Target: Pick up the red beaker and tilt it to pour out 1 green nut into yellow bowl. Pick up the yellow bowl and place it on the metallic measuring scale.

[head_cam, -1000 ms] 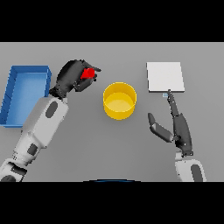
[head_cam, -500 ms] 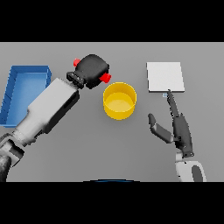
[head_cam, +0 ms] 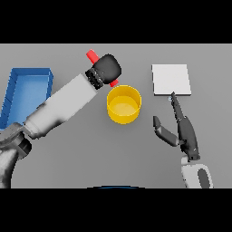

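Observation:
My left hand (head_cam: pixel 107 68) is shut on the red beaker (head_cam: pixel 93 55), lifted over the table just left of and above the yellow bowl (head_cam: pixel 123 104). The beaker is tilted, with one red end sticking out up-left of the hand and another red bit showing at the hand's lower right, close to the bowl's rim. No green nut is visible. The metallic measuring scale (head_cam: pixel 171 79) lies flat at the right. My right hand (head_cam: pixel 183 130) rests open on the table below the scale, fingers pointing toward it.
A blue tray (head_cam: pixel 16 86) stands at the left edge, partly behind my left arm. Bare grey table lies between the bowl and the scale.
My left hand has carried the beaker up and right, from beside the tray to just beside the bowl, and tilted it. The right hand has stayed put.

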Action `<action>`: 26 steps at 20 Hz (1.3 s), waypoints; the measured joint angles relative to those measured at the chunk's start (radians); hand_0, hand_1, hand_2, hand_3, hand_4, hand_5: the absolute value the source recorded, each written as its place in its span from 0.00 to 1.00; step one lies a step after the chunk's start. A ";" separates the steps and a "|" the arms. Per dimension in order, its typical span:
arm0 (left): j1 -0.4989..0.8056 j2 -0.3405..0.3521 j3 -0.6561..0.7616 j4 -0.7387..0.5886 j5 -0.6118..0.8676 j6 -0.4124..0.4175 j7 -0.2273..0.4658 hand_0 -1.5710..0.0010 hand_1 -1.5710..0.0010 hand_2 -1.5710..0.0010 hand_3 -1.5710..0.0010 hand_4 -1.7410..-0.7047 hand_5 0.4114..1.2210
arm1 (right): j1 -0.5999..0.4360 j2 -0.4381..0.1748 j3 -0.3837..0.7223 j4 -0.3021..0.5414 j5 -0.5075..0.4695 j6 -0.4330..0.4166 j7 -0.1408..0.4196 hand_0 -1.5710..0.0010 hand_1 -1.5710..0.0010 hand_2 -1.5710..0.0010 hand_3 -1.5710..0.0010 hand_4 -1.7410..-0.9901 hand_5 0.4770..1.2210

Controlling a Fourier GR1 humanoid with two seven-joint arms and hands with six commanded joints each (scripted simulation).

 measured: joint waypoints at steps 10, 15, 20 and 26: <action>-0.049 -0.034 -0.164 0.032 -0.104 0.062 0.027 0.00 0.00 0.00 0.00 0.01 1.00 | 0.008 0.022 0.008 0.002 0.011 -0.020 -0.012 1.00 1.00 1.00 1.00 0.89 0.27; -0.136 -0.057 -0.266 0.068 -0.166 0.027 -0.025 0.00 0.00 0.00 0.00 0.01 1.00 | 0.009 0.011 0.003 0.008 0.019 -0.026 -0.044 1.00 1.00 1.00 1.00 0.90 0.26; -0.176 -0.099 -0.351 0.092 -0.204 -0.029 -0.041 0.00 0.00 0.00 0.00 0.01 1.00 | 0.010 0.016 0.012 -0.009 0.030 -0.031 -0.042 1.00 1.00 1.00 1.00 0.93 0.28; -0.305 -0.065 -0.309 0.183 -0.158 0.035 -0.084 0.00 0.00 0.00 0.00 0.01 1.00 | 0.005 0.016 0.013 -0.001 0.044 -0.041 -0.034 1.00 1.00 1.00 1.00 0.95 0.28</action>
